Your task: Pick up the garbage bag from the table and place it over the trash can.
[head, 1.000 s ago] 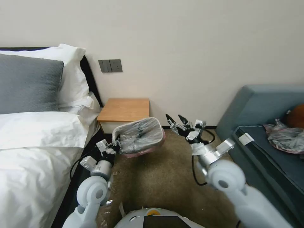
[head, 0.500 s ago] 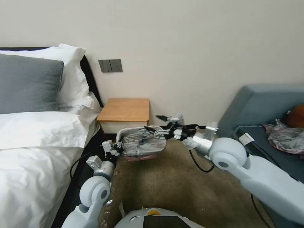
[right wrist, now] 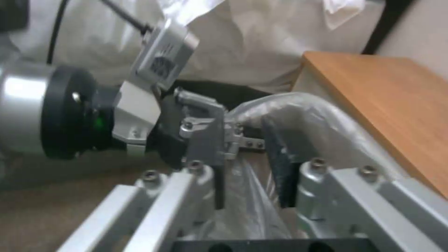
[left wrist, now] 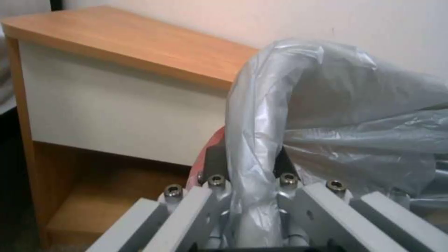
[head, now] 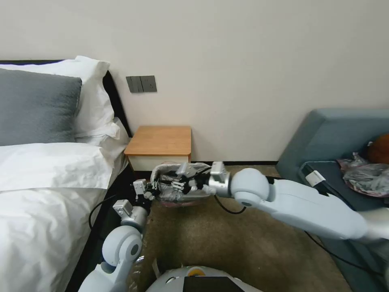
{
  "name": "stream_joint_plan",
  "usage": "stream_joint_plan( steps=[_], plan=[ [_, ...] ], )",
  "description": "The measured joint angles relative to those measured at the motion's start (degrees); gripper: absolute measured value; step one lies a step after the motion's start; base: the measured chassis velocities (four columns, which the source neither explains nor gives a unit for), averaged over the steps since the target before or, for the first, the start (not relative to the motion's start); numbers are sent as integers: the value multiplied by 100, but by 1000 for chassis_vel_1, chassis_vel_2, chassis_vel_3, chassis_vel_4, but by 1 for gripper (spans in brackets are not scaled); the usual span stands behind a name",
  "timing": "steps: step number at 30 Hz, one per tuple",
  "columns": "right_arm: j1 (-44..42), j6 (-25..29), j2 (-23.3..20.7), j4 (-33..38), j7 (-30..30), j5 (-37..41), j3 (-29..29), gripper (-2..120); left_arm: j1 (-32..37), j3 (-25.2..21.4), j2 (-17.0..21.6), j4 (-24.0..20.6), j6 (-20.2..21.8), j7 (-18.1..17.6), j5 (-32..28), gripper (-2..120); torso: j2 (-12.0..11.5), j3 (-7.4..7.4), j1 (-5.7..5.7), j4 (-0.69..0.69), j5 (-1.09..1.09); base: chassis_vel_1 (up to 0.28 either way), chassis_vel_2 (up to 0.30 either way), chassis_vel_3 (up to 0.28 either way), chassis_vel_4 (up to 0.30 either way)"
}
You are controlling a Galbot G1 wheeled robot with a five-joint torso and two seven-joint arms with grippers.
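The garbage bag (head: 184,178), thin grey film with a pinkish-red edge underneath, is stretched over the trash can (head: 198,166), which hangs tilted just above the carpet in front of the wooden table (head: 160,140). My left gripper (head: 150,190) is shut on the film-covered rim (left wrist: 254,115) on the side towards the bed, with a finger (left wrist: 216,162) on each side. My right gripper (head: 178,185) reaches across into the can's mouth close to the left one. It is mostly shut and still closing, with film between its fingers (right wrist: 280,164). The can's walls are mostly hidden by film.
A bed with white bedding (head: 48,182) lies close on the left. A blue sofa (head: 336,129) on the right carries a grey-and-pink plastic bundle (head: 366,178). Brown carpet (head: 210,243) stretches open in front of me. The wall stands right behind the table.
My right arm has swung left from beside the can into its mouth. The left gripper has lowered the bagged can a little and levelled it.
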Motion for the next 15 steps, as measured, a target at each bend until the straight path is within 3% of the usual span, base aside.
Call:
stream_joint_plan(
  steps=[6,15],
  plan=[
    [417,-398,430,-300,253,-557,-590,0,21,-15,36,-2,-56,165,186,3,0,0,0,0,0,0,0,0,0],
    [522,-761,785,-713,331,-916,-755,0,14,-17,130,10,-87,175,181,3,0,0,0,1,1,0,0,0,0]
  ],
)
